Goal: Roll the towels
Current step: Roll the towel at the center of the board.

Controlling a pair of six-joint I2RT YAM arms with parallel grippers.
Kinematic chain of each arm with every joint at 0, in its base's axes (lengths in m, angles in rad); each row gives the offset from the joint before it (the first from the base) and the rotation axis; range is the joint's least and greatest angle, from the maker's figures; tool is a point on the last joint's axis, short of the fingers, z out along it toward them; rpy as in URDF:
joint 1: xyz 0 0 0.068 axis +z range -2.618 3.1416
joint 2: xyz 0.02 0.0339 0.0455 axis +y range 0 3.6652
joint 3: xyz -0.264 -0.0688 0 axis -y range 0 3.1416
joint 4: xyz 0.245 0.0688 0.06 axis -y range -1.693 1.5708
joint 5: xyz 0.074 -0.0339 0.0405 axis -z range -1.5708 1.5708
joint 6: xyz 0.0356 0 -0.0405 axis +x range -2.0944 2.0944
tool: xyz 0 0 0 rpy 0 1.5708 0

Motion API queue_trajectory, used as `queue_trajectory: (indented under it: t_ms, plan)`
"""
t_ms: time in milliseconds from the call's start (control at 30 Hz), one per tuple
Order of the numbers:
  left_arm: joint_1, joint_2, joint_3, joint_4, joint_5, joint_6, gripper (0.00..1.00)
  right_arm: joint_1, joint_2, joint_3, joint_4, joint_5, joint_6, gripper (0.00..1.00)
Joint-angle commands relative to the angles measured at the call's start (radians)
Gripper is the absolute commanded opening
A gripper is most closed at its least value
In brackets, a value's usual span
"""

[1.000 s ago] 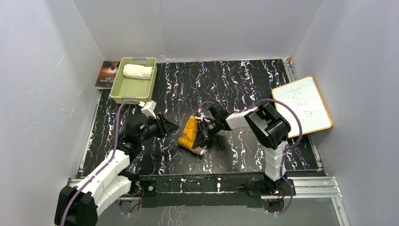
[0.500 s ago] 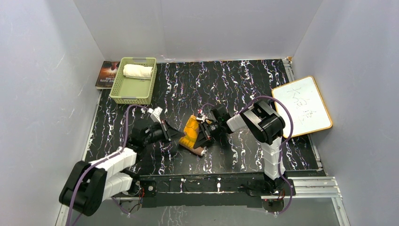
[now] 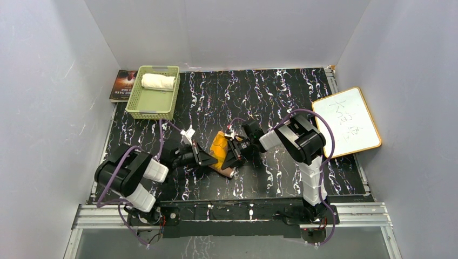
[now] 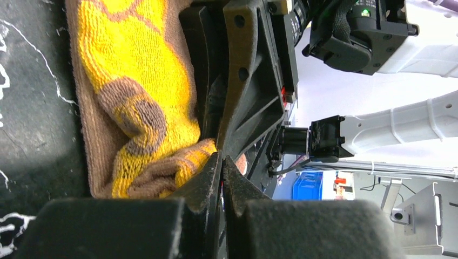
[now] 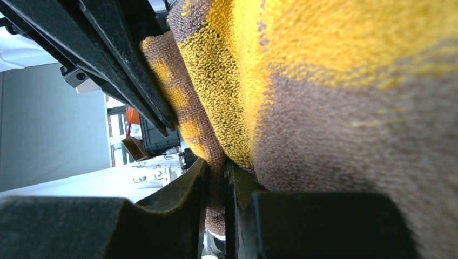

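The brown towel (image 3: 218, 149) with the yellow-orange pattern lies bunched at the middle of the table, between my two grippers. My right gripper (image 3: 231, 152) is shut on a fold of this towel (image 5: 324, 81), and brown cloth is pinched between its fingers at the right gripper (image 5: 216, 166). My left gripper (image 3: 209, 159) is shut. Its tips meet at the left gripper (image 4: 222, 157) and touch the edge of the brown towel (image 4: 135, 86), with nothing between them. The cream-white towel (image 3: 158, 81) lies rolled in the green basket (image 3: 141, 108).
The green basket stands at the back left with a dark book (image 3: 121, 86) beside it. A white board with a wooden frame (image 3: 345, 121) leans at the right edge. Grey walls close in three sides of the black marbled table (image 3: 281, 91).
My left arm has swung right and low until its tips reach the brown towel, and its jaws have closed. The right gripper has kept its hold on the towel, hardly moving.
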Motion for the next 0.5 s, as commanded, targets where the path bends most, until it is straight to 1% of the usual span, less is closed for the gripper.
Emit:
queue_trajectory:
  t_ms: [0,200,300,467]
  plan:
    - [-0.005,0.057,0.041,0.16,-0.021,0.017,0.0,-0.008,0.063,-0.005,-0.145,0.094,0.062,0.14]
    - [-0.005,0.123,0.081,0.14,-0.069,0.073,0.0,-0.009,0.05,0.021,-0.243,0.145,-0.002,0.27]
    - [-0.005,0.165,0.076,0.147,-0.087,0.093,0.0,-0.009,0.031,0.038,-0.289,0.191,-0.025,0.28]
    - [-0.016,0.26,0.053,0.231,-0.114,0.084,0.0,-0.01,0.01,0.057,-0.336,0.238,-0.037,0.3]
